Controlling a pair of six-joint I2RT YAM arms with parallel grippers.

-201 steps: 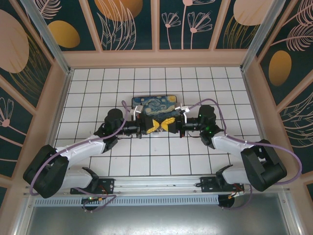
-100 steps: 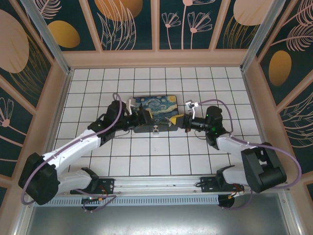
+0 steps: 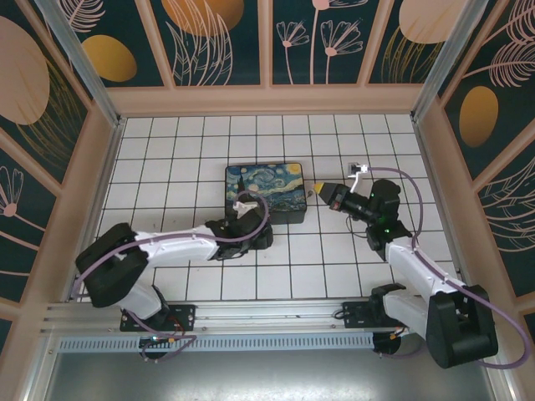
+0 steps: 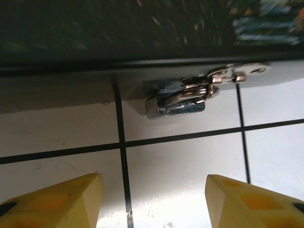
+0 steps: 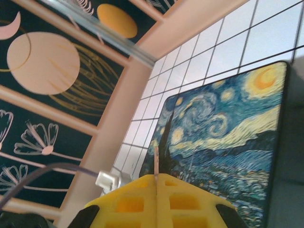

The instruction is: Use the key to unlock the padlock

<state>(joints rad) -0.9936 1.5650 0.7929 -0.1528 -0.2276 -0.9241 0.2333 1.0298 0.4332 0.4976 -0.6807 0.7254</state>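
Padlock [image 4: 183,100]: small silver body lying on its side on the tiled table [image 4: 180,156], tight against the front wall of the box [image 3: 266,188]. Its shackle is hooked through the latch [image 4: 232,75]. I cannot tell whether it is locked.
Left gripper [image 4: 152,202]: jaws spread with nothing between them, low over the tile at 6 o'clock of the box.
Padlock to left jaws: 12 o'clock from the gap, a touch toward 1, near but not touching.
Why there: I read this as lining up to take the lock body and steady it.
Right gripper [image 5: 156,178]: pads pressed together, raised at 3 o'clock of the box, pointing toward 9 across the painted lid.
Key [image 5: 156,159]: a thin metal edge stands out from between those pads. I judge it is the key, pinched edge-on, with the rest hidden.
Why there: parked aside, I think, to leave the left arm room.
Padlock to right jaws: well apart, around the box's near corner.
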